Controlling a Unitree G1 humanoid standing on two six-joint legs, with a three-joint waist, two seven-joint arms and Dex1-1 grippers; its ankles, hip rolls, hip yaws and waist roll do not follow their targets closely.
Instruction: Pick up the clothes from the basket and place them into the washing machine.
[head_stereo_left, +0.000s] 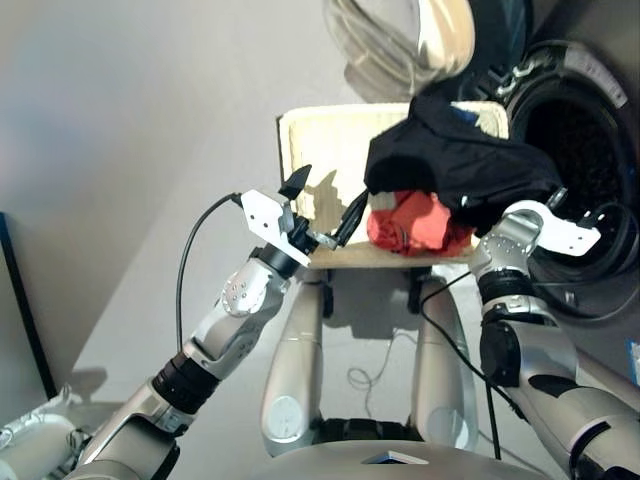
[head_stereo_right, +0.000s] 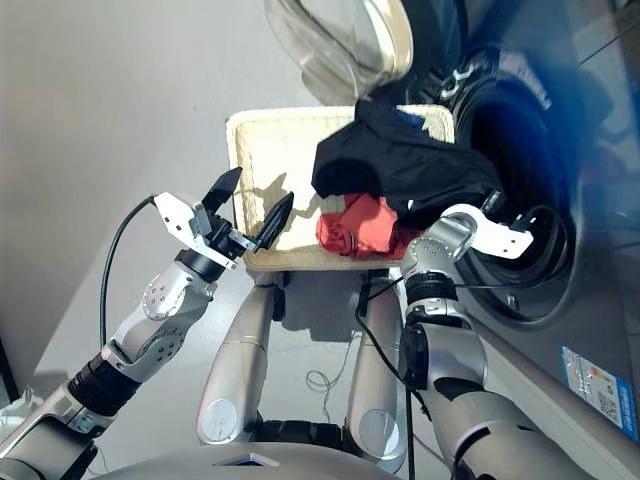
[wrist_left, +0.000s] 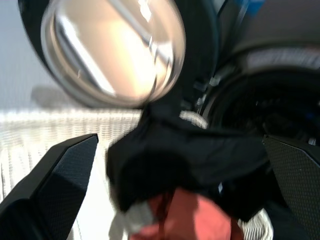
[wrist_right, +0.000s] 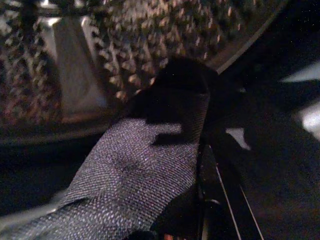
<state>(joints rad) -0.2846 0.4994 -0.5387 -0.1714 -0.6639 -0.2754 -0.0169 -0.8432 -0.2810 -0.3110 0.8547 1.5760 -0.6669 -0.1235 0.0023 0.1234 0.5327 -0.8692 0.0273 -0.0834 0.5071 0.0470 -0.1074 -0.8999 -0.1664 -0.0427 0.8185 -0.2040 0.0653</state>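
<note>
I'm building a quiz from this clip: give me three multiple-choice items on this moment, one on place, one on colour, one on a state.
1. Where does the red garment lie?
A. in the drum
B. in the basket
C. on the floor

2. What colour is the garment draped above it?
A. black
B. white
C. yellow

3. How are the left gripper fingers?
A. shut on cloth
B. spread apart, empty
C. out of sight

Answers: B, it rests at the basket's near edge; A, the dark cloth lies over the red one; B, a clear gap shows between the fingers with nothing in it.
</note>
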